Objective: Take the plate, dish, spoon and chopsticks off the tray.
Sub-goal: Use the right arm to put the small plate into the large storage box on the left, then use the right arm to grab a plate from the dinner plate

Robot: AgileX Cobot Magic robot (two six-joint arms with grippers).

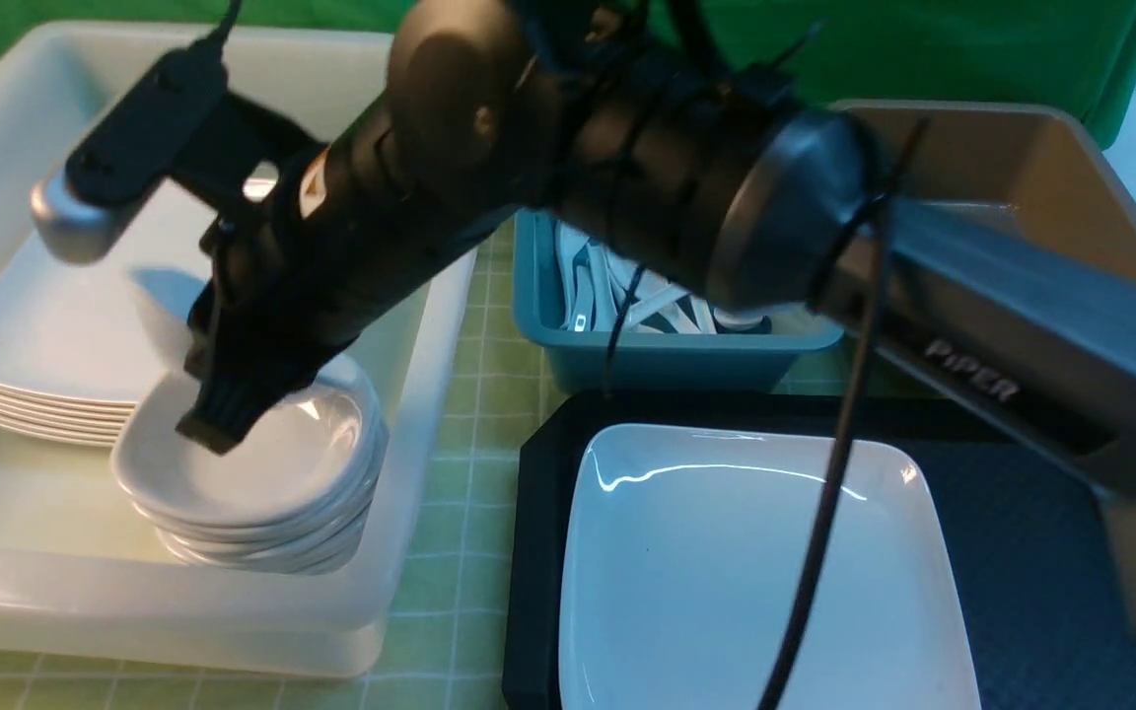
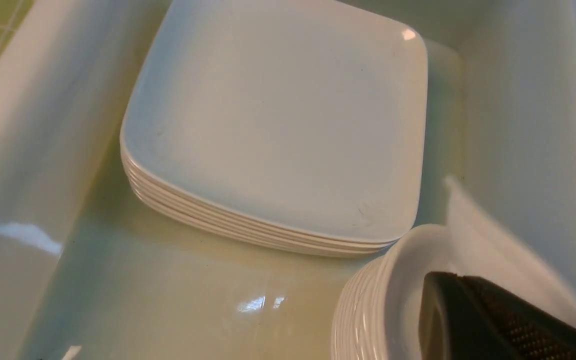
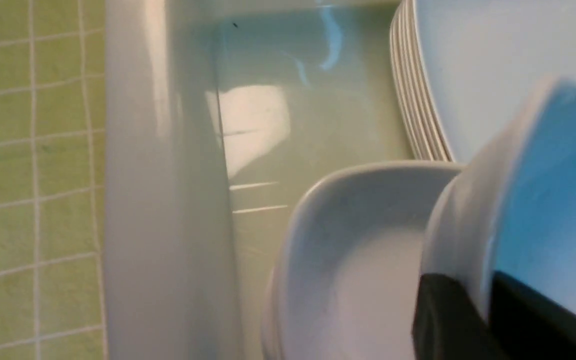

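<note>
The large white square plate (image 1: pixel 745 572) lies on the black tray (image 1: pixel 1031 552) at the front right. My right arm reaches across to the left into a white tub (image 1: pixel 183 631). My right gripper (image 1: pixel 208 429) (image 3: pixel 483 280) is shut on the rim of a small white dish (image 3: pixel 518 200), held tilted just above a stack of small white bowls (image 1: pixel 262 483) (image 3: pixel 348 260). My left gripper (image 2: pixel 461 277) shows only in the left wrist view, fingers together and empty, off to the side of the same stack (image 2: pixel 368 310). No spoon or chopsticks show on the tray.
A stack of large square plates (image 1: pixel 45 345) (image 2: pixel 278 125) fills the tub's back left. A teal tub (image 1: pixel 667 360) holding white spoons stands behind the tray. A brown tub (image 1: pixel 1022 168) is at the back right. A black cable (image 1: pixel 815 552) hangs over the plate.
</note>
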